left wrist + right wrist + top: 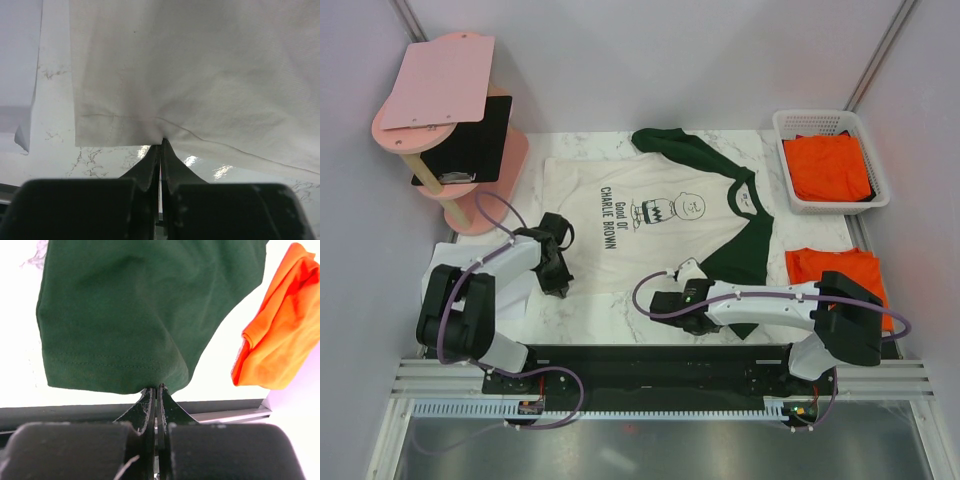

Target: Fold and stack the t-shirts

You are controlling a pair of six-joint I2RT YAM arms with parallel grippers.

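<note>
The cream-white t-shirt with dark green sleeves and the Charlie Brown print lies spread flat on the marble table, hem to the left. My left gripper is shut on its hem near the near-left corner; the left wrist view shows the gripper pinching the cream cloth. My right gripper is shut on the edge of the near green sleeve; the right wrist view shows the gripper pinching the sleeve. An orange t-shirt lies folded at the right and also shows in the right wrist view.
A white plastic basket at the back right holds orange t-shirts. A pink stand with a black sheet is at the back left. White paper sheets lie under my left arm, and also show in its wrist view.
</note>
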